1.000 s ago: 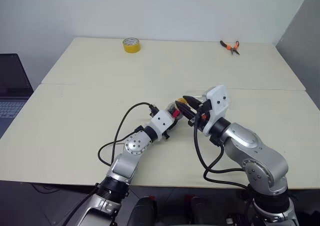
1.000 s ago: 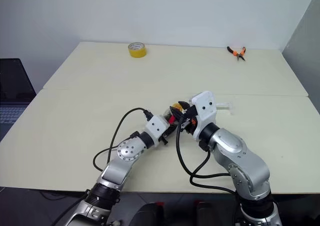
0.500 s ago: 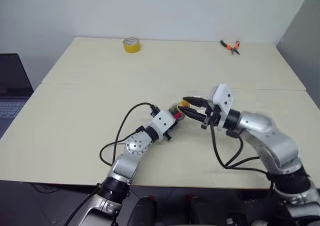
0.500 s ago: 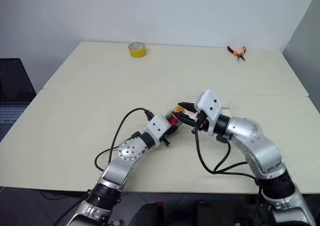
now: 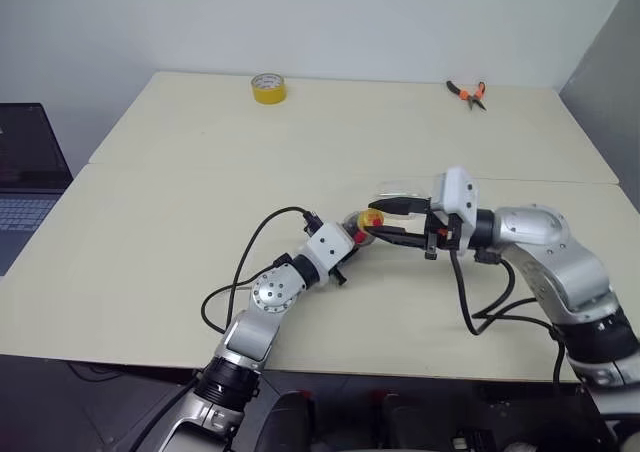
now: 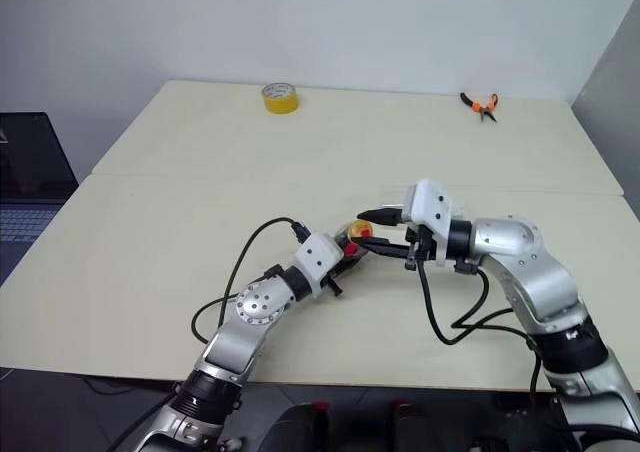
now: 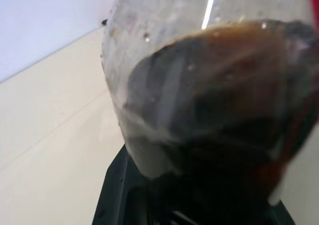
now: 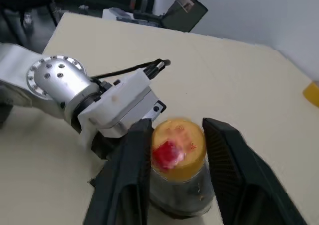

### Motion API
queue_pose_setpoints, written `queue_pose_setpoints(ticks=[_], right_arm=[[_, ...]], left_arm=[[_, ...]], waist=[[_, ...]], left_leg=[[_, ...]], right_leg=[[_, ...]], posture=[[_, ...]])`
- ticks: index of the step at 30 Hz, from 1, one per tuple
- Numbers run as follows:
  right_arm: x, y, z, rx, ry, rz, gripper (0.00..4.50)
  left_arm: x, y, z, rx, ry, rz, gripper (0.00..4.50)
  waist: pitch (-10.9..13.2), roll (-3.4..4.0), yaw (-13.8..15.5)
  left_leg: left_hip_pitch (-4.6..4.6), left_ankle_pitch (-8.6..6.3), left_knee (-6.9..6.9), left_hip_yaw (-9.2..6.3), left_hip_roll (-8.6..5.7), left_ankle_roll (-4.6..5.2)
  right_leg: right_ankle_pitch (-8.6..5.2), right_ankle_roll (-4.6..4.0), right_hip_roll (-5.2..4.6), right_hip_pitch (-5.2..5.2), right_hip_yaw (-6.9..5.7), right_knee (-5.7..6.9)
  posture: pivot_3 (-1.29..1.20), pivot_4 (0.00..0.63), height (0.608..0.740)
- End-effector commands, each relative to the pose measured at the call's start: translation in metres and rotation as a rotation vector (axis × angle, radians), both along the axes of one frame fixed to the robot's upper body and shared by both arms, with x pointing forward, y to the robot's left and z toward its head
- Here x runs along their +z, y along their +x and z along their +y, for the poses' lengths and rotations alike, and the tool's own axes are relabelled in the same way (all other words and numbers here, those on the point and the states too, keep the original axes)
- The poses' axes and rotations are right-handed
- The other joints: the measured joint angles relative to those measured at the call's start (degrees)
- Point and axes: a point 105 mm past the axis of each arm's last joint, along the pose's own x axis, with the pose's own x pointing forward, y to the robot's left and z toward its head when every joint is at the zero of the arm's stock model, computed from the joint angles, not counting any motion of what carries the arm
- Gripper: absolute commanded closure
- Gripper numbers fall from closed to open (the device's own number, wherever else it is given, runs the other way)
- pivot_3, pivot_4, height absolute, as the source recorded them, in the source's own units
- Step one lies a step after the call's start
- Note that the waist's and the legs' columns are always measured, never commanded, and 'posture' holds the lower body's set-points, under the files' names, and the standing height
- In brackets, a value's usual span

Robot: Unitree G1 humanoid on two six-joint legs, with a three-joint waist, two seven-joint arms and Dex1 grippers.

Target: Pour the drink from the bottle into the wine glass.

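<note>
My left gripper is shut on the bottle, a small clear one held just above the table's middle. Its yellow cap has a red mark on top. The dark drink sits in the bottle's belly, close up in the left wrist view. My right gripper points level towards my left and is open. Its two black fingers straddle the cap; one seems to touch it, the other stands a little off. A clear edge of the wine glass shows just behind the right gripper; the rest is hidden.
A yellow tape roll lies at the far left of the table and orange-handled pliers at the far right. A laptop stands off the table's left side. A seam runs across the tabletop.
My right arm has swung out to the right and its wrist has turned, so the gripper now reaches in level from the right. Its fingers have spread around the cap. The left gripper kept still.
</note>
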Motion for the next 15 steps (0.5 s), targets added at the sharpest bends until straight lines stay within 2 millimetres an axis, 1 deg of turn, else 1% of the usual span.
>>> queue_pose_setpoints(ticks=[1,2,4,7,9,15], right_arm=[[0.023,-0.018,0.001,-0.095,0.196,0.055,1.3],[0.025,-0.025,0.002,-0.138,0.252,0.077,0.96],[0.026,-0.032,0.005,-0.213,0.283,0.078,0.96],[0.025,-0.028,0.008,-0.366,0.319,0.059,0.96],[0.025,-0.025,0.011,-0.435,0.332,0.057,0.96],[0.022,-0.019,0.02,-0.521,0.289,0.014,0.96]], left_arm=[[0.032,-0.001,0.001,0.003,-0.064,-0.109,3.55],[0.031,0.0,0.002,0.009,-0.064,-0.107,3.55],[0.03,0.001,0.002,0.017,-0.064,-0.105,3.55],[0.029,0.001,0.001,0.02,-0.064,-0.1,3.57],[0.028,0.001,-0.001,0.018,-0.064,-0.098,3.6],[0.027,0.002,-0.007,0.009,-0.061,-0.093,3.6]], waist=[[0.0,0.01,0.0],[0.0,0.01,0.0],[0.0,0.01,-0.1],[0.0,0.01,-0.3],[0.0,0.01,-0.2],[0.0,0.01,-0.2]], left_leg=[[0.0,0.0,-0.01,-0.03,0.01,0.0],[-0.01,0.0,-0.02,-0.02,0.0,0.0],[-0.04,0.0,-0.05,-0.04,0.01,0.0],[-0.02,0.0,-0.03,-0.01,0.0,0.0],[0.01,0.0,-0.03,-0.03,-0.01,-0.01],[-0.01,0.01,-0.04,-0.01,-0.03,-0.02]], right_leg=[[0.0,0.0,0.0,0.01,-0.03,0.01],[0.0,0.0,0.01,-0.01,-0.02,0.02],[0.0,0.01,0.01,-0.02,-0.05,0.02],[-0.01,0.02,0.02,-0.03,-0.01,0.03],[-0.01,0.02,0.03,-0.03,-0.04,0.05],[-0.01,0.02,0.05,-0.04,-0.01,0.02]], posture=[[0.0,0.15,0.74],[0.0,0.15,0.74],[0.0,0.15,0.74],[0.0,0.15,0.74],[0.0,0.15,0.74],[0.0,0.15,0.74]])
